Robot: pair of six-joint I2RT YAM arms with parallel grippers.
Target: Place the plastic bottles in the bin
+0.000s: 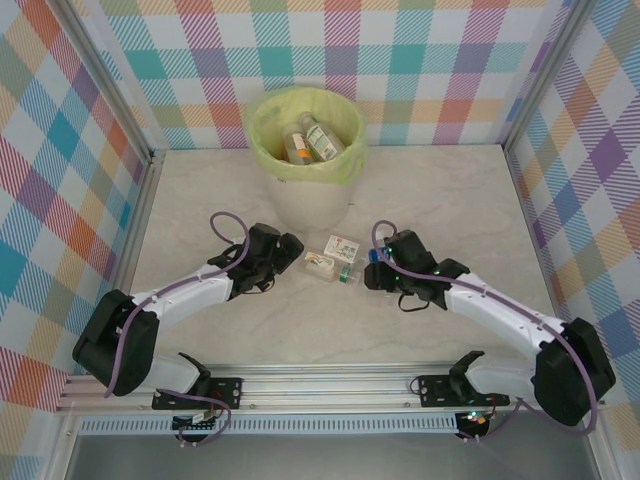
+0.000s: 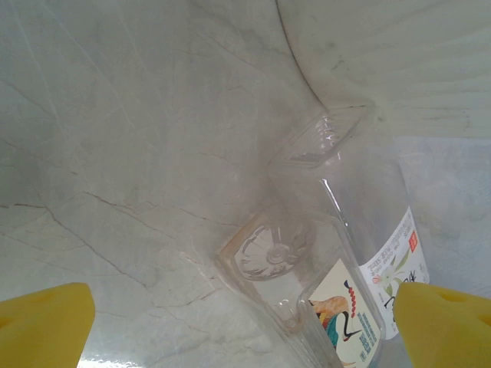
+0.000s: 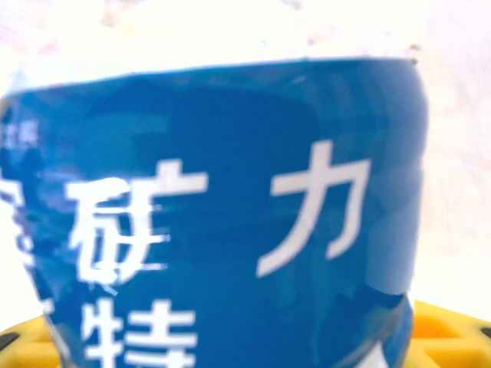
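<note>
marble-look table [image 1: 450,200], plaid walls [image 1: 400,60]; left end effector [image 1: 295,248] wide, right end effector [image 1: 372,268] holding blue-labelled bottle [image 3: 230,230].

Marble tabletop [image 1: 450,200] with bin [image 1: 310,208], several bottles [image 1: 342,246]

The overhead view is bright and evenly lit from above. The two arms throw only faint, soft-edged shadows on the pale marble-patterned bench [image 1: 200,330], and the translucent yellow-green bag lining the round white bin [image 1: 308,205] glows. The frame posts bow slightly toward the edges.

The left wrist view is washed out and low in contrast. The clear plastic bottles [image 2: 330,253] look hazy, and the yellow foam pads [image 2: 42,326] in the bottom corners are soft.

In the right wrist view the blue-labelled plastic bottle [image 3: 230,230] is too close to focus. Its white characters smear, and the area above it is blown out to white.
</note>
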